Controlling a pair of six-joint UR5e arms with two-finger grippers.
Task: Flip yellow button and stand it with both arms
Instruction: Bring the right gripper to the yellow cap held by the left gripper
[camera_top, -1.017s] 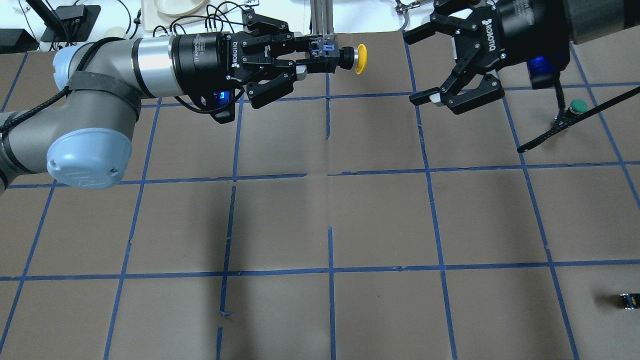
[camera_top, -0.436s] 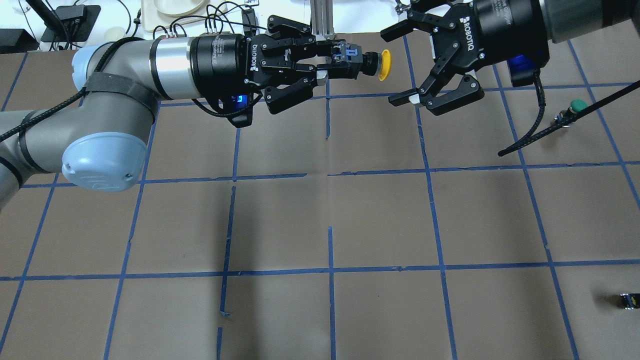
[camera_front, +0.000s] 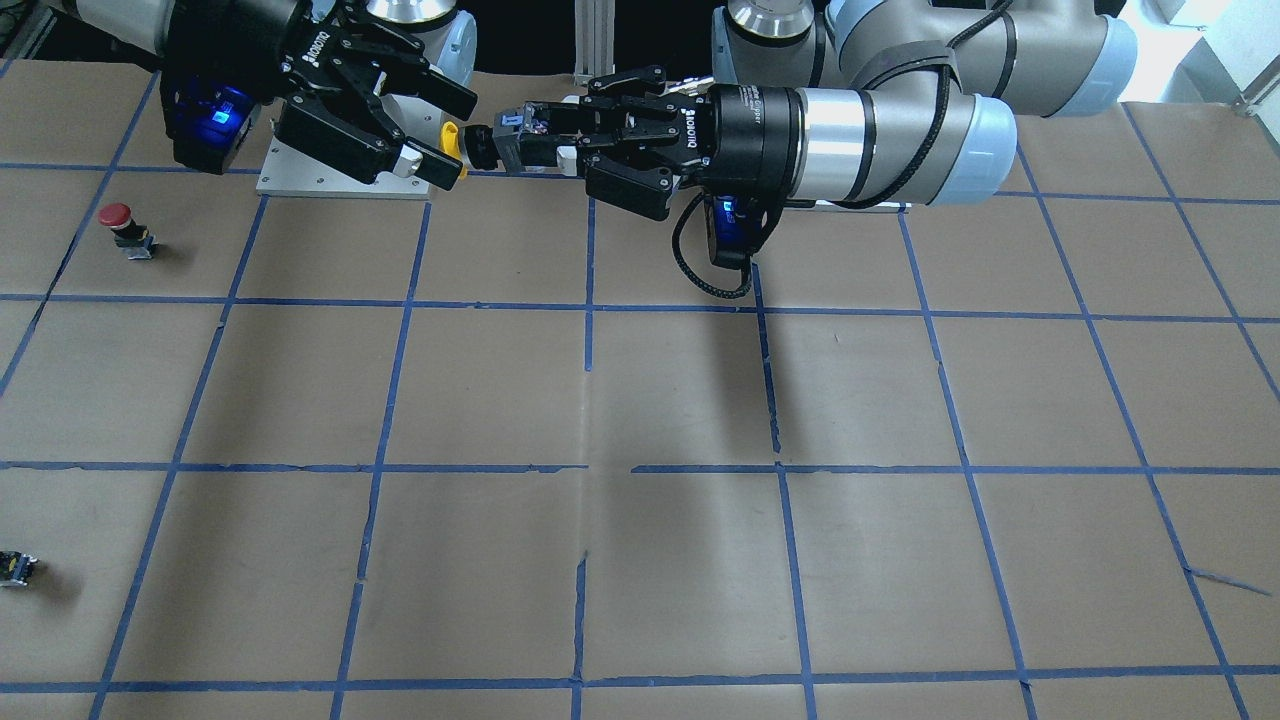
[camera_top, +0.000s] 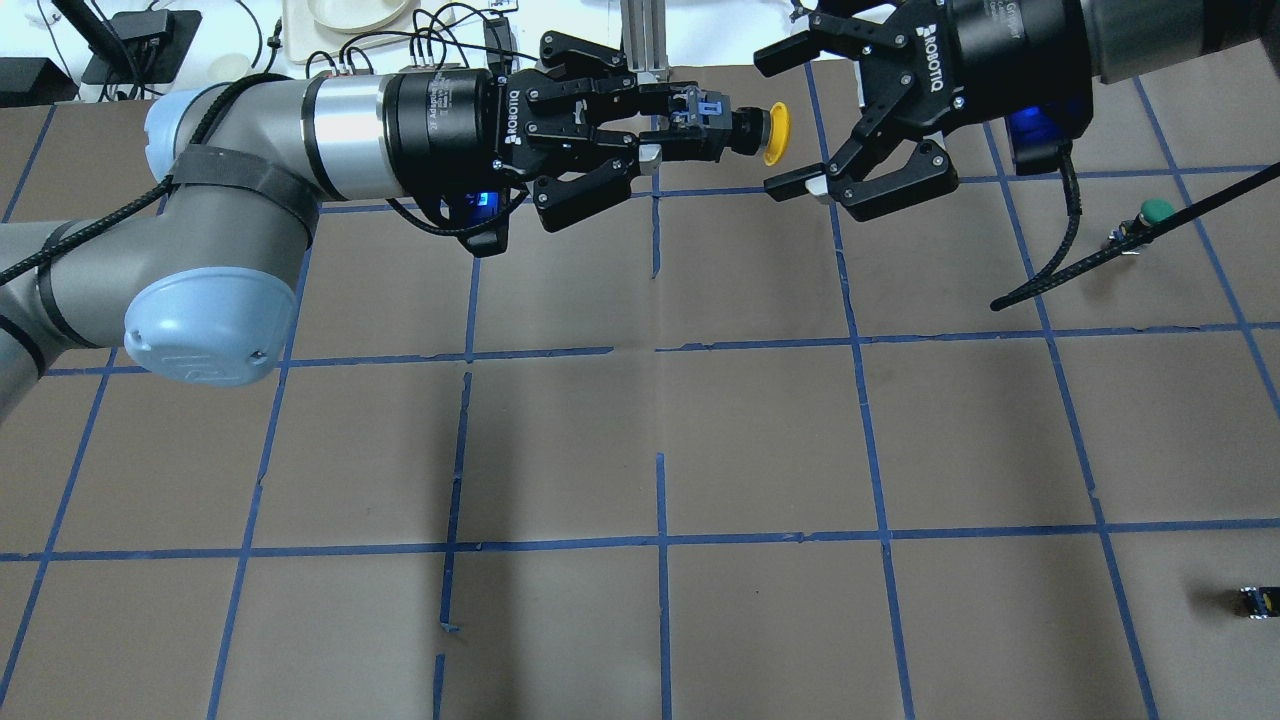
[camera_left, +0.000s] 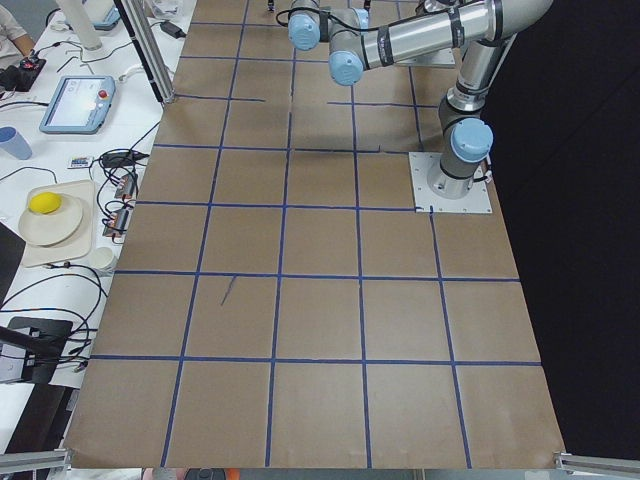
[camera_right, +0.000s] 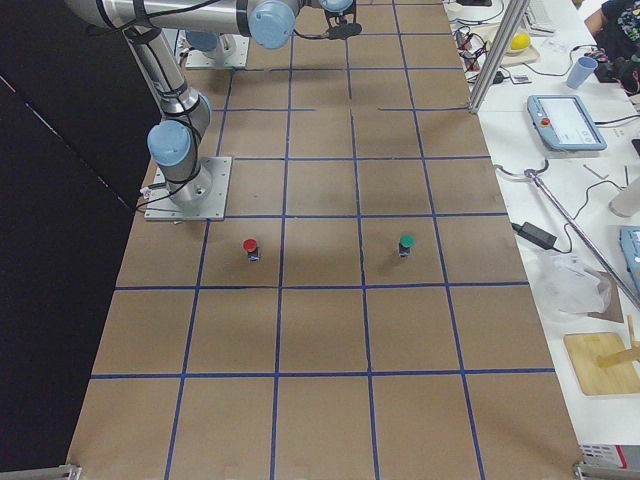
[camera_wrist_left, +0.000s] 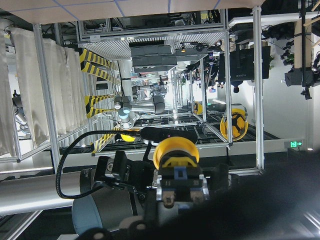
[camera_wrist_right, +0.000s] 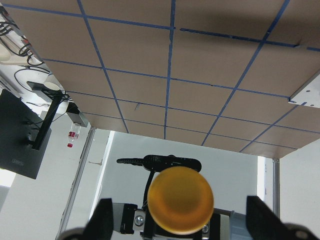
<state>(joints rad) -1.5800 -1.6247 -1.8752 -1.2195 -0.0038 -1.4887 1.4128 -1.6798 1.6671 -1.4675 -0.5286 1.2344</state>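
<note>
- left gripper (camera_top: 672, 128): fingers clamped on the black switch body of the yellow button (camera_top: 745, 130).
- button is held in the air, clear of the table (camera_top: 760, 430). It lies horizontal, with the yellow cap pointing at the right arm.
- right gripper (camera_top: 780, 122): fingers spread wide, gripping nothing.
- the cap sits in the gap at the right fingertips, with no contact on either side.
- right wrist view: cap is face-on and centred between the two fingers (camera_wrist_right: 102, 220), with clearance both sides.
- left wrist view: switch body is in the grip, cap facing away from the camera.
- red button (camera_front: 118, 218) and green button (camera_top: 1155, 212) stand on the table on the robot's right side, well apart from both grippers.
- small black piece (camera_top: 1255, 600) at the top view's right edge is the red button's base.
</note>
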